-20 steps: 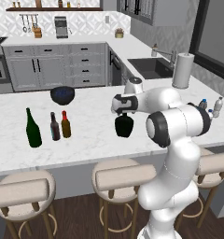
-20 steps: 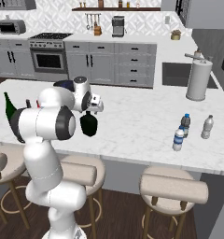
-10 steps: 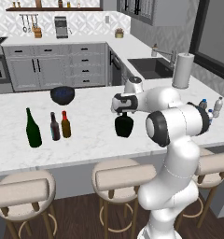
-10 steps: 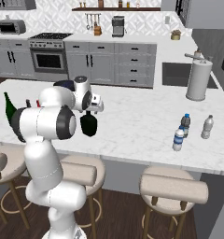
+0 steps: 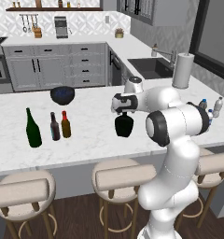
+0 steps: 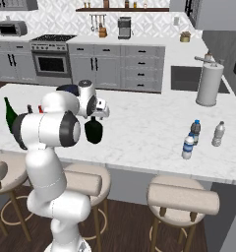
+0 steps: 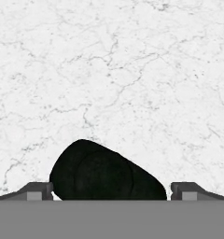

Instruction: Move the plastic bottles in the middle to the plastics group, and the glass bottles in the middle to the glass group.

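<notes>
The gripper [image 5: 124, 112] is over the short neck of the squat black bottle [image 5: 123, 126], which stands near mid-bench [image 5: 86, 140]; its heavy belly could swing or slip free on the way to the glass group [image 5: 44, 126].

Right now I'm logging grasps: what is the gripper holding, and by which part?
The gripper sits over the neck of the squat black bottle, fingers on either side; whether it actually grips cannot be told.

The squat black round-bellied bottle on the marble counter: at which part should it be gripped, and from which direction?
Grip the squat black round-bellied bottle at its short narrow neck, coming straight down from above. It stands upright, the belly looks too wide and rounded for the jaws, and the gripper is right above it, its fingers on either side of the bottle.
</notes>
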### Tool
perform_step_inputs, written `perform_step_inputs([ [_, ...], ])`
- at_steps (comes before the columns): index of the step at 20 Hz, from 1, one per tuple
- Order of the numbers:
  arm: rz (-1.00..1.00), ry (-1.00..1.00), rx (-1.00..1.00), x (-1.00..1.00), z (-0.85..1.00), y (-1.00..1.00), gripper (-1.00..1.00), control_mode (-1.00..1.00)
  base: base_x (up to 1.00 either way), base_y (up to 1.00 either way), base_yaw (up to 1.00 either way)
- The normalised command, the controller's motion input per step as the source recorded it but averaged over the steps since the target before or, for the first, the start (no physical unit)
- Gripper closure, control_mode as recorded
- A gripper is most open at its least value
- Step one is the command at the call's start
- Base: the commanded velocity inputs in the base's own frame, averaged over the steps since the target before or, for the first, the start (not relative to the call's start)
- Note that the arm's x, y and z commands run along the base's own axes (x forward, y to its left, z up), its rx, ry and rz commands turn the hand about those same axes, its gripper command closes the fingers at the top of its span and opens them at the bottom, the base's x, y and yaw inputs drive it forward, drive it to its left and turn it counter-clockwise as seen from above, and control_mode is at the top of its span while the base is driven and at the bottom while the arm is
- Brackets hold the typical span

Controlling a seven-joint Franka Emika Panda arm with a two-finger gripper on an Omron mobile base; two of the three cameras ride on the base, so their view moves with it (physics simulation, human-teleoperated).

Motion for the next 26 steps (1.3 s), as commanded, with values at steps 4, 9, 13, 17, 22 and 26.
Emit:
perform_step_inputs([
  [4,0.0,0.0,0.0,0.0,-0.01,0.0,-1.0,-1.0,0.0,0.0,0.0],
  [9,0.0,0.0,0.0,0.0,0.0,0.0,-1.0,-1.0,0.0,0.0,0.0],
  [13,0.0,0.0,0.0,0.0,0.0,0.01,1.0,-1.0,0.0,0.0,0.0],
  [17,0.0,0.0,0.0,0.0,0.0,0.0,1.0,-1.0,0.0,0.0,0.0],
  [22,0.0,0.0,0.0,-0.01,0.0,0.0,1.0,-1.0,0.0,0.0,0.0],
  [26,0.0,-0.01,0.0,-0.21,0.05,0.03,1.0,-1.0,0.0,0.0,0.0],
])
